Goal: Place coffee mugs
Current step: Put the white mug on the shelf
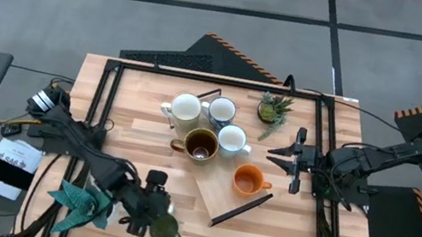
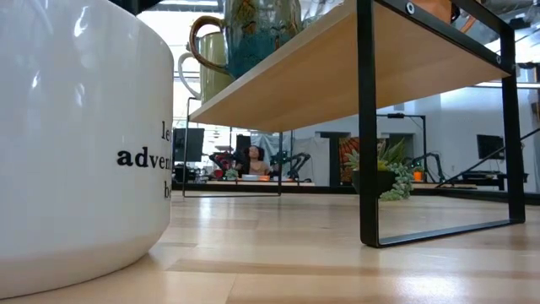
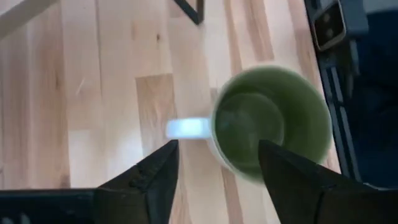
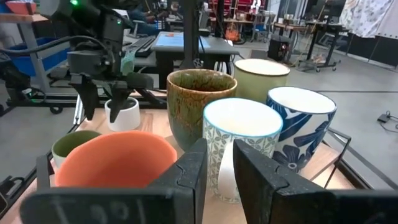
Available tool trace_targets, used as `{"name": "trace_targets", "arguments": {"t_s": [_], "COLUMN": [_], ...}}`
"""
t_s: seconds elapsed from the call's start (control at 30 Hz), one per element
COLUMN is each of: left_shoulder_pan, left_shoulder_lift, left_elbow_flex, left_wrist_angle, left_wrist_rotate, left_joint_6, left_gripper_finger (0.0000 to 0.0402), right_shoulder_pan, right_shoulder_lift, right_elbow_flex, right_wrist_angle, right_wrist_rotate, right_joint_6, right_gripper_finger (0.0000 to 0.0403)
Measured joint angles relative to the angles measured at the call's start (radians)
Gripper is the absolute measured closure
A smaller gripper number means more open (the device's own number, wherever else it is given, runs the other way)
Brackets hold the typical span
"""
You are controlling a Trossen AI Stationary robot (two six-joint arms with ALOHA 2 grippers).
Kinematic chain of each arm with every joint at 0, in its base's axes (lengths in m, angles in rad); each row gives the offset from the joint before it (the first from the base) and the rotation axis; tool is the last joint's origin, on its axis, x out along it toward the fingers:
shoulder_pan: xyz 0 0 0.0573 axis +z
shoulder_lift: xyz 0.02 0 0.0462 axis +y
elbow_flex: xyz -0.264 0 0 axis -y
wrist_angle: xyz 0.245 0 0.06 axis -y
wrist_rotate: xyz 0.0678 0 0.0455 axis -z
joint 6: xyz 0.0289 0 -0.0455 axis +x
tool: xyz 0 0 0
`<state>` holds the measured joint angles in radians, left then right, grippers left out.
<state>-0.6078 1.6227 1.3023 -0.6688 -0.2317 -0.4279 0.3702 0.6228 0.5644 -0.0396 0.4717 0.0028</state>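
The green mug (image 1: 166, 230) stands upright near the table's near edge. My left gripper (image 1: 146, 222) is open above it. In the left wrist view one finger (image 3: 283, 174) is over the green mug's (image 3: 273, 121) inside and the other finger (image 3: 158, 177) is outside, by the pale handle (image 3: 186, 127). I see no touch. The cream (image 1: 187, 108), blue-patterned (image 1: 222, 109), white (image 1: 232, 139), brown (image 1: 200, 144) and orange (image 1: 248, 178) mugs stand together on a raised wooden shelf (image 2: 337, 63). My right gripper (image 1: 282, 159) waits right of them, open by a narrow gap, holding nothing.
A black frame (image 1: 101, 99) surrounds the shelf area. The spiky plant pot (image 1: 274, 108) stands at the far side. The teal paper plant (image 1: 79, 200) sits at the near left, by a white lettered pot (image 2: 76, 135). A dark bar (image 1: 240, 208) lies by the orange mug.
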Motion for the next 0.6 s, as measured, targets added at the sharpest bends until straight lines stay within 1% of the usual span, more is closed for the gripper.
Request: {"name": "trace_targets", "arguments": {"t_s": [0.13,0.27,0.4,0.6], "left_shoulder_pan": [0.031,0.051,0.063,0.063], "left_shoulder_lift": [0.001,0.002,0.027,0.096], "left_elbow_flex": [0.003,0.003,0.002,0.003], "left_wrist_angle": [0.046,0.021,0.024,0.033], "left_wrist_rotate": [0.046,0.078,0.122,0.202], "left_joint_6": [-0.078,-0.139,-0.178,-0.282], "left_gripper_finger": [0.0185,0.0184,0.0184,0.0184], "right_shoulder_pan": [0.000,0.000,0.000,0.000], "right_shoulder_lift": [0.000,0.000,0.000,0.000], "right_elbow_flex": [0.000,0.000,0.000,0.000], "right_wrist_angle": [-0.008,-0.010,-0.014,-0.016], "right_wrist_rotate": [0.000,0.000,0.000,0.000], "right_joint_6": [0.000,0.000,-0.001,-0.002], "right_gripper_finger": [0.0300,0.0300,0.0300,0.0300]}}
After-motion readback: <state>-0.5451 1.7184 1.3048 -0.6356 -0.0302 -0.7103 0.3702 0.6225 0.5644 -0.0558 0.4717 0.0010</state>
